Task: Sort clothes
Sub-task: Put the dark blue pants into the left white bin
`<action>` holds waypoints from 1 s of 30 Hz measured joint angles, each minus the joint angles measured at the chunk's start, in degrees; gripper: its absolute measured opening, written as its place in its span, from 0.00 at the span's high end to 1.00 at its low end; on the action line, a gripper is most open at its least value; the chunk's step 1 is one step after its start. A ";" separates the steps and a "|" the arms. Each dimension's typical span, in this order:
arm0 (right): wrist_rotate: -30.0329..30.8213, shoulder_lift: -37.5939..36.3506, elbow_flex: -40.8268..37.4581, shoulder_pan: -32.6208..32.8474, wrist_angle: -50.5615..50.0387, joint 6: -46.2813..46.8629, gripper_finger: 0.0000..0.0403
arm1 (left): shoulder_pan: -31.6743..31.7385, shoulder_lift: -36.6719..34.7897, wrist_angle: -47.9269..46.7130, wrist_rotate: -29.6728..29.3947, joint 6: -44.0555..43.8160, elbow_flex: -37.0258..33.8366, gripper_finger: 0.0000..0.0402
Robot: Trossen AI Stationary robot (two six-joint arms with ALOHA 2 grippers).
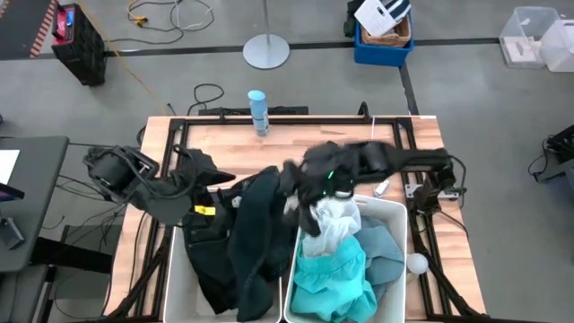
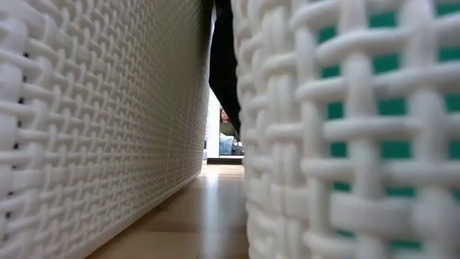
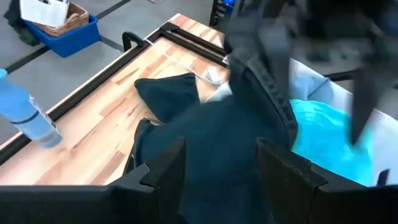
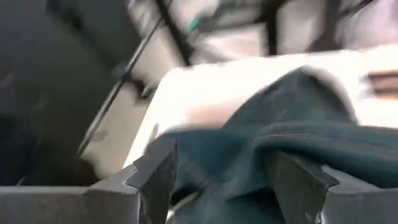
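Observation:
A dark green garment [image 1: 256, 229] hangs in the air between my grippers, over the left of the two white bins. It also shows in the left wrist view [image 3: 217, 124], the right wrist view [image 4: 298, 130] and, hanging between the bin walls, in the low view [image 2: 224, 57]. Black clothes [image 1: 211, 260] fill the left bin [image 1: 175, 287]. White [image 1: 336, 220], turquoise [image 1: 332, 274] and pale grey-blue [image 1: 386, 251] garments lie in the right bin [image 1: 399, 211]. My left gripper [image 1: 199, 175] [image 3: 221, 158] is part open, just left of the green garment. My right gripper [image 1: 300, 193] [image 4: 227, 168] is part open over its far end. My right gripper's part-open fingers [image 4: 155, 177] stand on either side of a fold of the dark green garment [image 4: 249, 155], coming from the table's right. I cannot tell whether they touch it.
A slim blue bottle [image 1: 258, 109] stands at the table's far edge, also in the left wrist view [image 3: 28, 115]. A small white ball [image 1: 417, 263] lies right of the right bin. Black rails [image 1: 296, 117] frame the tabletop. Bare wood shows between the bottle and the bins.

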 joint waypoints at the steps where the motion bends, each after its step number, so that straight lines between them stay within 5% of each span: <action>1: -1.87 0.77 -0.04 0.65 -0.98 0.01 0.36 | 0.29 0.13 0.00 0.02 0.20 0.00 0.54; 7: -15.78 5.06 -0.13 3.46 4.88 0.20 0.36 | 2.45 0.10 0.26 0.98 0.32 0.00 0.54; 13: -15.71 5.84 -0.13 2.63 13.73 0.64 0.36 | 3.00 0.19 4.57 7.03 3.38 0.00 0.54; 22: -14.40 5.51 -0.13 0.27 13.72 4.74 0.36 | 0.77 5.11 9.65 16.05 13.21 0.02 0.54; 30: -13.79 5.72 -0.24 0.22 12.39 4.74 0.36 | 0.61 7.69 1.05 18.22 5.74 0.15 0.54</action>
